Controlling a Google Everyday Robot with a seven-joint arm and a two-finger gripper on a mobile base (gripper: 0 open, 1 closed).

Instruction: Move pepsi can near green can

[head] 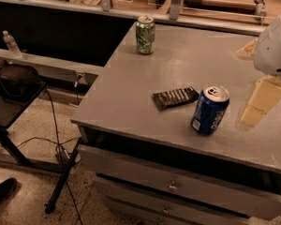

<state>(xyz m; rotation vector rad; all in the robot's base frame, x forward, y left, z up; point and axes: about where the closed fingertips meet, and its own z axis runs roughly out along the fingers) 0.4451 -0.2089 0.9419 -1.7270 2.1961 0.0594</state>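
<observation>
The pepsi can (210, 109), dark blue with white lettering and a silver top, stands upright near the front of the grey table (131, 78). The green can (145, 34), mottled green and white, stands upright at the table's far left corner, well apart from the pepsi can. My gripper (258, 103), pale yellow below a white arm housing (274, 50), hangs at the right edge of the view. It is just right of the pepsi can and not touching it.
A dark flat snack bar (175, 97) lies on the table just left of the pepsi can. Drawers (178, 186) are below the table front. A black stand with a bag (14, 81) and cables is on the floor at the left. A railing runs behind.
</observation>
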